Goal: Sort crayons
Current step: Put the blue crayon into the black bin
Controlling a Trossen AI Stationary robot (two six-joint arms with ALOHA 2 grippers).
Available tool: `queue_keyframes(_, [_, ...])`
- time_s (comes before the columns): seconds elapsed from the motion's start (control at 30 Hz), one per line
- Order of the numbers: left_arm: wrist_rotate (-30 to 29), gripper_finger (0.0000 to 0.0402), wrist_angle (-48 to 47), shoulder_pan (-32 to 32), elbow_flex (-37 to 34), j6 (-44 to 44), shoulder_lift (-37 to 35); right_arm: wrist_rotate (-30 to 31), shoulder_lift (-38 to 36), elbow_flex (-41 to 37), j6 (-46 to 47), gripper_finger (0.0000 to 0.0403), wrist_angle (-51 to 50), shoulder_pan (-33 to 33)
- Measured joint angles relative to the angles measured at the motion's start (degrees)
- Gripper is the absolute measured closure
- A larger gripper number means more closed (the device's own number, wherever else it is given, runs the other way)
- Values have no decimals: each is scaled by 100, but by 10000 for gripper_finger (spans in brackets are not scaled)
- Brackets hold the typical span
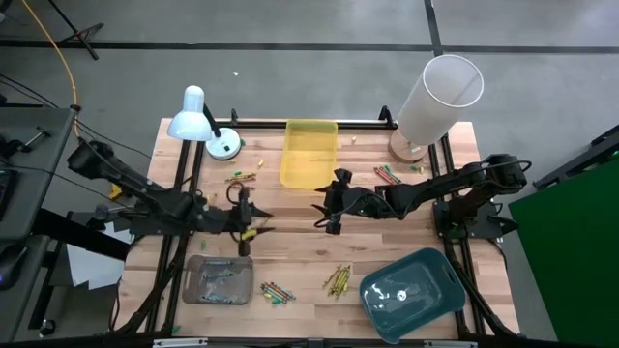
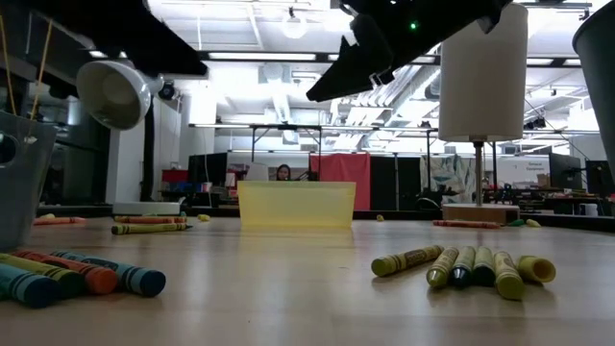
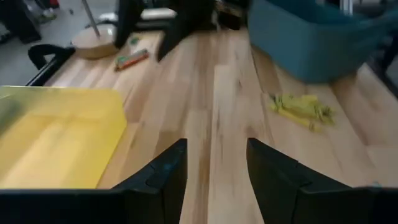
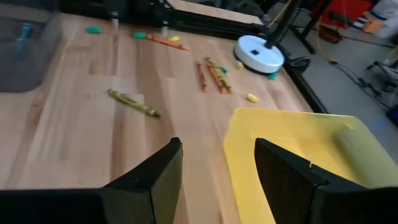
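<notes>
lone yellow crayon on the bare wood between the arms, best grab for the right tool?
Take the yellow crayon across its middle, coming straight down from above. It lies flat on the table with nothing touching it, so turn the open right tool until its fingers straddle the thin shaft crosswise. The ends would likely pivot out.

Crayons lie scattered flat on the table in small clusters. Olive ones (image 1: 337,279) lie side by side; a mixed bunch (image 1: 277,292) lies nearby. Red-orange ones (image 1: 389,176) lie apart.
</notes>
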Motion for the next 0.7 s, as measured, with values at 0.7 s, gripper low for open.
queue_keyframes(0.7, [121,252,2431,784,-952,610,-5,-334,0,0,1025,208,93,-13])
